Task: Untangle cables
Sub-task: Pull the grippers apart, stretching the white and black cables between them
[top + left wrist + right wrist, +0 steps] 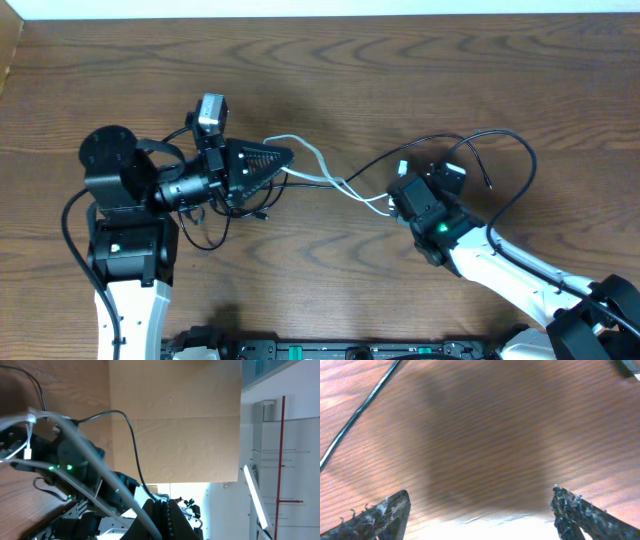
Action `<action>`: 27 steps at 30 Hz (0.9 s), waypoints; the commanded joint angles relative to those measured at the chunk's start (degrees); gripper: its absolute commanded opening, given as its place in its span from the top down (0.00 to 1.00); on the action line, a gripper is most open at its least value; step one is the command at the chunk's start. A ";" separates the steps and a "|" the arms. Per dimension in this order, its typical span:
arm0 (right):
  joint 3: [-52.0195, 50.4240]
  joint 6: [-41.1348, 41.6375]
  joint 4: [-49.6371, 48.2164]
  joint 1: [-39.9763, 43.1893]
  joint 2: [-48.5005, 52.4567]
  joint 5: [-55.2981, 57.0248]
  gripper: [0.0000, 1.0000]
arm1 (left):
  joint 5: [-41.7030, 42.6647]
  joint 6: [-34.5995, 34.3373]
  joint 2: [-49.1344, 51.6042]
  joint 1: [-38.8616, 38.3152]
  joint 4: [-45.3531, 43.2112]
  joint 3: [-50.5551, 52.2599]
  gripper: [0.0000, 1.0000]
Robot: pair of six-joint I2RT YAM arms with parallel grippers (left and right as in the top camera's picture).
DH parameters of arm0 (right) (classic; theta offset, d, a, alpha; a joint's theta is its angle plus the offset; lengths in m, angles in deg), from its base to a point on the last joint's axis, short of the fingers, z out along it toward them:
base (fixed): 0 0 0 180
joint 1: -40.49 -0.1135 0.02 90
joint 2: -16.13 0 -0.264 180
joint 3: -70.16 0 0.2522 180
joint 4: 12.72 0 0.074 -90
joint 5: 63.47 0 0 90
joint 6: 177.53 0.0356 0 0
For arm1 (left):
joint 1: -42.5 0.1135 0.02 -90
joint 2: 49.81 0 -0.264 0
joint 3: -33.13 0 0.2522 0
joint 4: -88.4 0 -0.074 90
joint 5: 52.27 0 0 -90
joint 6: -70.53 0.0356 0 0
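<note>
The white cable (318, 165) runs from my left gripper (288, 156) across the table to the right gripper's side. The left gripper lies on its side, shut on this cable. In the left wrist view two pale strands of the white cable (90, 455) lead away from the closed fingers (172, 520). Thin black cables loop at the right (500, 137) and beside the left arm (212, 240). My right gripper (398, 197) is open low over the table. Between its fingertips (480, 505) is only bare wood, with a black cable (360, 410) at the upper left.
A small white plug (402, 168) lies just beyond the right gripper, and a dark plug end (627, 367) shows at the top right of the right wrist view. The wooden table (420, 60) stretches back to a pale far edge. The left arm's base (125, 250) stands at the front left.
</note>
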State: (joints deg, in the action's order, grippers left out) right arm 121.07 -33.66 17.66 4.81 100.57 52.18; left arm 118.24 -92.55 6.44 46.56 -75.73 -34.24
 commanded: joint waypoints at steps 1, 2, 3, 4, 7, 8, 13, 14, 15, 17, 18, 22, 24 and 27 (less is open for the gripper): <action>0.24 1.86 2.38 2.19 -0.61 2.34 0.16 | 5.01 1.97 -0.11 2.49 -0.63 -0.17 0.93; 0.24 2.64 3.37 2.91 -0.61 2.32 0.17 | 5.77 1.99 -0.11 3.17 -0.98 -0.17 0.93; 0.24 3.58 4.22 3.65 -0.61 2.29 0.17 | 6.38 2.40 -0.11 3.72 -1.14 -0.17 0.93; 0.24 4.37 4.94 4.28 -0.61 2.27 0.16 | 6.80 3.06 -0.11 4.02 -1.14 -0.17 0.93; 0.24 5.70 6.16 5.79 -0.61 1.77 0.14 | 7.87 5.86 -0.11 4.52 -1.14 -0.17 0.93; 0.24 5.70 6.12 5.99 -0.61 1.29 0.14 | 7.98 6.75 -0.11 4.50 -1.11 -0.17 0.93; 0.24 5.70 5.42 6.01 -0.61 0.02 0.12 | 7.98 9.70 -0.11 4.50 -1.11 -0.17 0.93; 0.24 5.70 5.38 6.01 -0.61 -0.42 0.11 | 7.98 10.43 -0.11 4.50 -1.09 -0.17 0.93; 0.24 5.70 5.22 6.01 -0.61 -0.76 0.11 | 8.00 11.17 -0.11 4.50 -1.09 -0.17 0.93; 0.24 5.68 5.01 6.01 -0.61 -1.25 0.10 | 8.00 13.42 -0.11 4.50 -0.96 -0.17 0.93; 0.24 5.68 5.03 6.01 -0.61 -1.20 0.09 | 8.02 13.77 -0.11 4.50 -0.87 -0.15 0.93; 0.24 5.66 5.46 6.03 -0.61 -0.61 0.07 | 8.48 15.23 -0.11 4.50 -0.90 -0.07 0.92; 0.24 5.66 5.60 6.03 -0.61 -0.07 0.05 | 9.01 16.61 -0.11 4.50 -0.87 -0.07 0.93; 0.24 5.68 5.49 6.03 -0.61 -0.13 0.03 | 9.53 17.97 -0.11 4.50 -0.87 -0.07 0.93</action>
State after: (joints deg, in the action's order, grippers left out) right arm 121.07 -28.90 23.06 10.69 100.38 50.56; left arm 125.54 -78.21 6.44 50.76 -76.39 -34.26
